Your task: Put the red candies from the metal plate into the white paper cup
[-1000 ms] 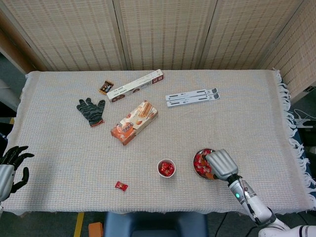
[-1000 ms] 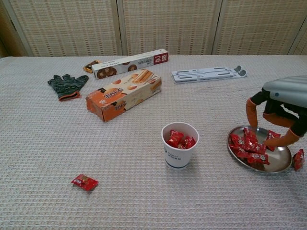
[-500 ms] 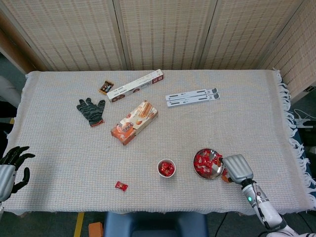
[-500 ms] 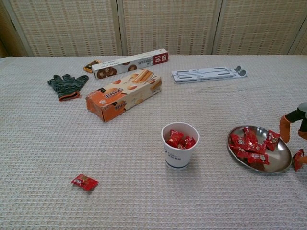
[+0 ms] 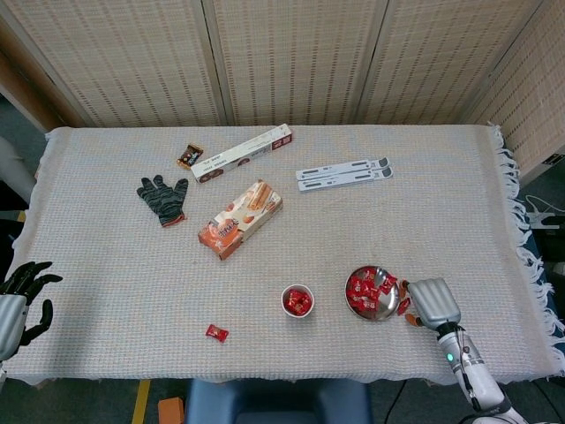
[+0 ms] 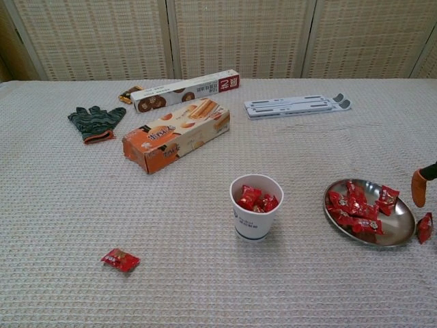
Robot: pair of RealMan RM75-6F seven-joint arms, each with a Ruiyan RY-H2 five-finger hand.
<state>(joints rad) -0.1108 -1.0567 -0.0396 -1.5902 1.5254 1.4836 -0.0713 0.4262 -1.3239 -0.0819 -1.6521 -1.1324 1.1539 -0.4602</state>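
The metal plate [image 5: 376, 273] [image 6: 401, 223] lies right of the white paper cup [image 5: 297, 301] [image 6: 256, 207] and holds several red candies [image 5: 361, 290] [image 6: 354, 205]. More red candies show inside the cup. One candy [image 6: 425, 227] lies on the cloth just right of the plate. Another stray candy [image 5: 216, 333] [image 6: 121, 260] lies near the front edge, left of the cup. My right hand [image 5: 432, 303] hovers just right of the plate, fingers apart and holding nothing; the chest view catches only one orange fingertip [image 6: 418, 188]. My left hand [image 5: 23, 289] hangs off the table's front left corner, fingers spread and empty.
An orange biscuit box [image 5: 240, 219] [image 6: 176, 134] lies mid-table. Behind it are a long narrow box [image 5: 243, 152] and a small wrapped snack [image 5: 189, 156], and left of the biscuit box is a dark glove [image 5: 162, 198]. A flat white holder [image 5: 344, 173] lies at the back right. The cloth's fringed edge [image 5: 527, 247] runs down the right side.
My right hand has pulled back from above the plate to its right side, lifting nothing. The candies, cup and left hand stay where they were.
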